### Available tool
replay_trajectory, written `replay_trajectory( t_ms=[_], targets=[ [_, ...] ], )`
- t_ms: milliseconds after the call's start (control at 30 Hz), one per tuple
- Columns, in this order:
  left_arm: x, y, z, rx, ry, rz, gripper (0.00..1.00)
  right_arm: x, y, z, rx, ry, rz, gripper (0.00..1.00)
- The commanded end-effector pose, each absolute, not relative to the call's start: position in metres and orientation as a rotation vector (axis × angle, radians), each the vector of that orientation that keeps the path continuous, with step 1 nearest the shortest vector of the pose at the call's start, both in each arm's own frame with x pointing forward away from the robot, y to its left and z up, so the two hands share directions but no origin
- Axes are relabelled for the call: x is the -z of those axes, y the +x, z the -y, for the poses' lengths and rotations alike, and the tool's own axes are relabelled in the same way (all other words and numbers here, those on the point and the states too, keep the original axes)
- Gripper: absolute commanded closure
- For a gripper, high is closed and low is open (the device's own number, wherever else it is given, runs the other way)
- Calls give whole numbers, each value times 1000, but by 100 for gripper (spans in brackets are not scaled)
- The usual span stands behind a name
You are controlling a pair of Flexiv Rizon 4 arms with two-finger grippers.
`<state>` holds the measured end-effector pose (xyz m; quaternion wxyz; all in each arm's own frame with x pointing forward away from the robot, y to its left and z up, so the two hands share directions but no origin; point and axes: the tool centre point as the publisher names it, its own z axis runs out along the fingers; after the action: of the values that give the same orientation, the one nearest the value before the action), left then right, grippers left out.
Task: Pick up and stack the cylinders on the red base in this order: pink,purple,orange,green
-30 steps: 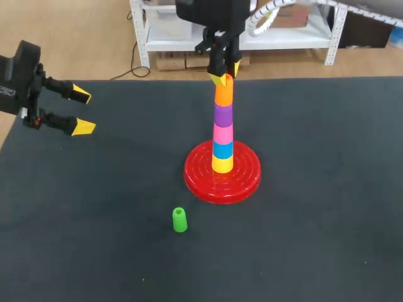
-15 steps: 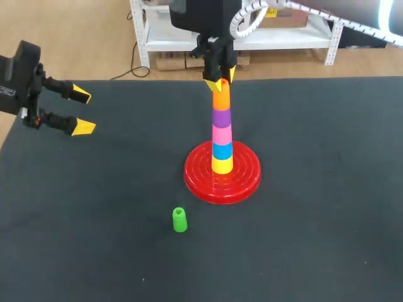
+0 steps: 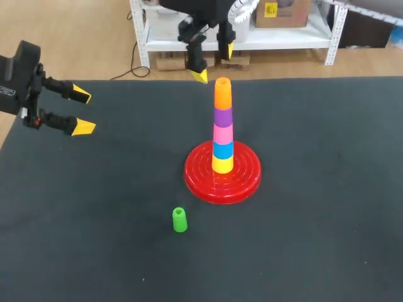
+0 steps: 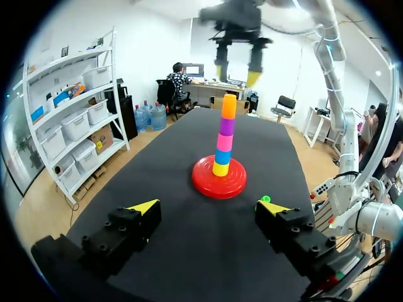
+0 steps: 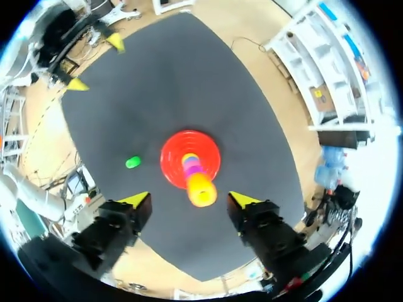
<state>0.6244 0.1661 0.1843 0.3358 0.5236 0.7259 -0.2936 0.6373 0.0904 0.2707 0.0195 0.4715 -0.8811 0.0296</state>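
You have a dark counter [image 3: 327, 239] with two things resting directly on it. A round red base [image 3: 249, 179] sits near its middle. A small green cylinder [image 3: 179, 220] stands on end, apart from the base, closer to the robot and toward its left.

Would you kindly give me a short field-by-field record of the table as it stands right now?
base: red base on the table
stack, bottom to top: yellow cylinder, blue cylinder, pink cylinder, purple cylinder, orange cylinder
loose: green cylinder on the table, apart from the base, nearer the robot
right gripper: above the stack, clear of it, jaws open, empty
left gripper: at the table's left edge, jaws open, empty
not yet done: green cylinder on top
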Motion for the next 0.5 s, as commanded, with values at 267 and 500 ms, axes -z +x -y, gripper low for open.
replay_trajectory(
  t_ms=[267, 500],
  targets=[
    [-183, 624, -167, 765, 1365, -1890, 0, -204, 552, -128, 83, 1979, 2501, 0],
    [-183, 624, -167, 765, 1365, -1890, 0, -136, 506, -150, 160, 2089, 2257, 0]
  ],
)
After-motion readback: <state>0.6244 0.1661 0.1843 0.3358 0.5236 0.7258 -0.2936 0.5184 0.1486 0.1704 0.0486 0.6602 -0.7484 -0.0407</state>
